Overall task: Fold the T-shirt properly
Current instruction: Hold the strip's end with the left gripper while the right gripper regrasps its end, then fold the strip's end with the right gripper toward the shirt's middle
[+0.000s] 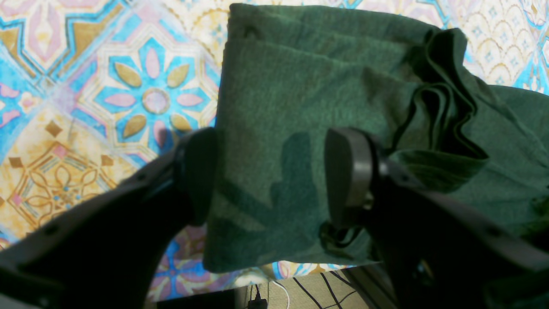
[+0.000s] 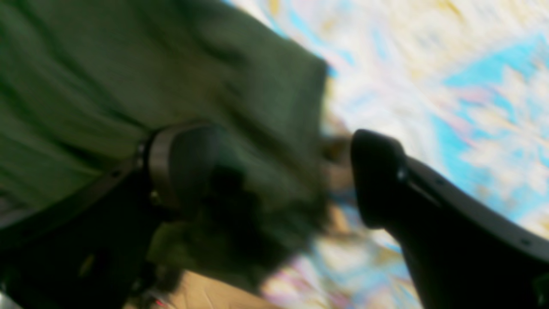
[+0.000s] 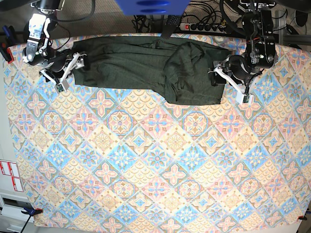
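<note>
Lying flat, T-shirt [image 3: 146,65] between open left end effector [image 3: 219,80] and right end effector [image 3: 69,73]

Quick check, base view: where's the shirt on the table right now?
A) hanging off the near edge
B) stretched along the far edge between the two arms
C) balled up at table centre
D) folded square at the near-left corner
B: the T-shirt lies spread along the far edge of the table, its ends by the left gripper and right gripper.
</note>
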Controlling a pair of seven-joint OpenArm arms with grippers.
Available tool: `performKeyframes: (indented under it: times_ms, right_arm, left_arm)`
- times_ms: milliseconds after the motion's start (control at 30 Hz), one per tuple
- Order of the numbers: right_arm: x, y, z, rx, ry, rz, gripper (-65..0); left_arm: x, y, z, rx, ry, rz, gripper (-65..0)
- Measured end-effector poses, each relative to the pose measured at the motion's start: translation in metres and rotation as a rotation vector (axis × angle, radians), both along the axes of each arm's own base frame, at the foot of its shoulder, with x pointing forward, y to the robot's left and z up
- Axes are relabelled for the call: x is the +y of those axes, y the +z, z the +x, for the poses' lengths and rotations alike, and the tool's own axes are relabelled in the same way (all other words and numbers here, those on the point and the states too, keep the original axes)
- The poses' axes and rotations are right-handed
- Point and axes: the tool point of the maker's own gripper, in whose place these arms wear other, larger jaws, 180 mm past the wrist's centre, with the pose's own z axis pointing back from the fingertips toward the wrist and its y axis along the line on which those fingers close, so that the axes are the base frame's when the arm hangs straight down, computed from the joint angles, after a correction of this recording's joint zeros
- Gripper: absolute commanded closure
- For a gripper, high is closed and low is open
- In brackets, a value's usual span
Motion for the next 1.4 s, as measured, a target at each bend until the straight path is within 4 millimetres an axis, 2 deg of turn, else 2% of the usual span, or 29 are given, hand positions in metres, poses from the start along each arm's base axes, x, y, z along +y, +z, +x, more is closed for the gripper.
performKeyframes:
  times_ms: [133,333,700,900,1400]
  right_arm:
    - [0.007,0.004,0.003,-0.014,-0.014,0.059,-51.3]
    - [0.006,-0.01,-0.008,0.039,-0.037,0.08,-51.3]
    - [0.005,-0.013,-0.008,0.037,-0.056,0.104,-51.2]
    - [0.023,-0.016,-0.008,0.049,0.008,0.11,-40.9]
    - [0.031,-0.022,-0.024,0.103,0.022,0.121,-17.0]
  left_arm:
    - [0.0,0.0,0.0,0.0,0.0,0.0,-40.3]
    - [0.0,0.0,0.0,-0.001,0.0,-0.001,-40.2]
    - [0.0,0.0,0.0,0.0,0.0,-0.001,-40.2]
    - [0.0,0.0,0.0,0.0,0.0,0.0,-40.2]
    - [0.0,0.0,0.0,0.0,0.0,-0.001,-40.2]
